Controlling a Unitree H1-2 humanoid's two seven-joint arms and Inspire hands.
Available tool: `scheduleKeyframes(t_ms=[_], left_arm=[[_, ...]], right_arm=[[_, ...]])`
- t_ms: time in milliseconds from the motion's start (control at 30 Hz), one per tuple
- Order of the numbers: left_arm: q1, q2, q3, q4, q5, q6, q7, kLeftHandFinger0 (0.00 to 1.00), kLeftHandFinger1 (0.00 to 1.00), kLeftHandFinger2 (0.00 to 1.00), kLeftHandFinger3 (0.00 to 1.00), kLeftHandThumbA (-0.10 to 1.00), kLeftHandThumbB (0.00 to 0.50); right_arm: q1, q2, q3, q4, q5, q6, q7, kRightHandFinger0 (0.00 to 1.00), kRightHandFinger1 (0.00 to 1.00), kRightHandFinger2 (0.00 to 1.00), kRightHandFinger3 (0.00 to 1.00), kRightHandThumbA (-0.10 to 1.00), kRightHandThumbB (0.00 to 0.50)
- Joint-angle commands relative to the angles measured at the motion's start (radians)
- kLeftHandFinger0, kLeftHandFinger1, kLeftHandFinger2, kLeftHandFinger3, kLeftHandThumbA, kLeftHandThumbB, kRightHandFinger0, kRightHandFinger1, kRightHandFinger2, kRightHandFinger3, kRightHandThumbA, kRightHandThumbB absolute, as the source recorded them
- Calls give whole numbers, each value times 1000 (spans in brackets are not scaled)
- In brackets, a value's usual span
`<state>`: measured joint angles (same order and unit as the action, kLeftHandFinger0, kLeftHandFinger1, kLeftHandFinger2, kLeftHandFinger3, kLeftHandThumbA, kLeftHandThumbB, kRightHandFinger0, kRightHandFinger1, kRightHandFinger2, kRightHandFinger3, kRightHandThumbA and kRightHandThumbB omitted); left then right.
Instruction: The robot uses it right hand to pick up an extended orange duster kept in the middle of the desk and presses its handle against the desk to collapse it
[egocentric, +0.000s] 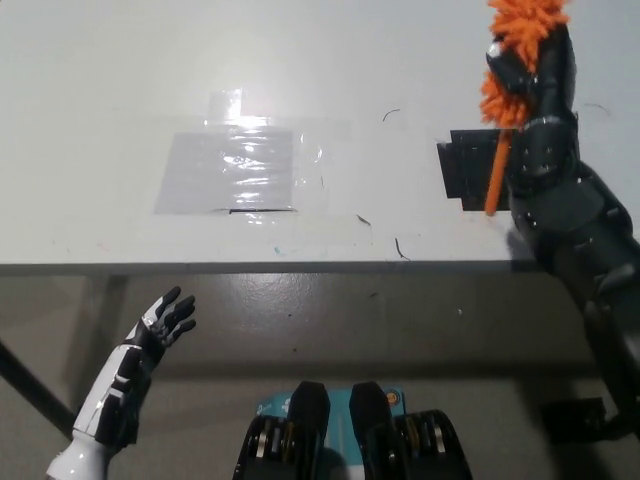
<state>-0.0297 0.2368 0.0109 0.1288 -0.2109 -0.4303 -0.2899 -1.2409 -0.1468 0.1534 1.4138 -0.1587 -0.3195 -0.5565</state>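
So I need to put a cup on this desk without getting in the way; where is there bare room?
The white desk is bare along its left side and far edge, and between the clear taped plastic sheet and the black flat square. It is crowded at the right, where the black right hand holds the orange duster upright. The white left hand rests below the desk.

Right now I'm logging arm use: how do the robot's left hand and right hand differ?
The left hand is white, open and holds nothing; the right hand is black and shut on the orange duster. The left hand hangs below the desk edge at lower left, while the right hand is raised over the desk's right side, duster handle pointing down at the desk. Both are five-fingered.
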Motion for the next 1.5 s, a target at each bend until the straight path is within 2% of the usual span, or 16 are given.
scheduleKeyframes(t_ms=[0,200,533,633,700,900,967,1000,1033,1067,1100,1200,1233,1267,1400,1467], left_arm=[[-3,13,5,-25,-11,-29,-14,1000,1000,1000,1000,984,268],[1,11,2,-30,-6,-29,-12,1000,1000,1000,1000,1000,293],[-2,19,7,-39,-18,-19,-16,1000,1000,1000,1000,1000,296],[-6,19,8,-32,-20,-27,-17,1000,1000,1000,1000,1000,289],[-7,20,9,-35,-20,-27,-17,1000,1000,1000,1000,993,274],[-9,18,9,-39,-13,-23,-12,1000,1000,1000,1000,995,284],[-6,17,9,-42,-7,-23,-9,1000,1000,1000,1000,996,283],[-7,17,9,-40,-6,-23,-8,1000,1000,1000,1000,997,283],[-9,16,9,-37,-8,-24,-9,1000,1000,1000,1000,998,284],[-7,15,8,-37,-9,-23,-10,1000,1000,1000,1000,998,285],[-4,14,7,-36,-11,-24,-11,1000,1000,1000,1000,999,289],[-2,13,6,-36,-10,-26,-11,1000,1000,1000,1000,1000,294],[9,10,1,-38,-12,-27,-15,1000,1000,1000,1000,995,279],[24,10,-3,-42,-15,-25,-19,1000,1000,1000,1000,985,268],[40,7,-7,-43,-15,-25,-20,1000,1000,1000,1000,969,272],[30,7,-6,-39,-6,-29,-16,1000,1000,1000,1000,979,274]], right_arm=[[-157,-39,57,-60,-87,-86,-37,0,202,635,712,-100,162],[-232,-58,208,-56,-188,-70,70,0,334,757,721,-100,187],[-214,-53,389,-1,-306,-9,156,0,281,694,680,-100,182],[-201,-57,453,8,-348,5,173,0,333,742,747,-100,167],[-181,-59,522,20,-404,41,205,7,463,832,809,-100,129],[-153,-65,576,31,-426,79,298,9,489,850,748,-100,158],[-149,-62,592,39,-439,133,376,79,568,914,823,-100,146],[-153,-60,596,42,-442,160,409,216,591,842,862,-40,144],[-158,-59,598,44,-444,185,439,229,534,687,746,-19,144],[-166,-57,598,47,-444,218,491,637,946,1000,1000,228,197],[-183,-55,595,54,-437,274,609,1000,1000,1000,1000,469,345],[-189,-57,587,53,-431,291,676,1000,1000,1000,1000,524,322],[-188,-65,578,54,-421,307,732,1000,1000,1000,1000,671,461],[-184,-69,559,50,-404,314,741,1000,1000,1000,1000,782,443],[-173,-70,543,41,-397,320,743,1000,1000,1000,1000,850,442],[-184,-78,528,31,-388,308,744,1000,1000,1000,1000,972,419]])
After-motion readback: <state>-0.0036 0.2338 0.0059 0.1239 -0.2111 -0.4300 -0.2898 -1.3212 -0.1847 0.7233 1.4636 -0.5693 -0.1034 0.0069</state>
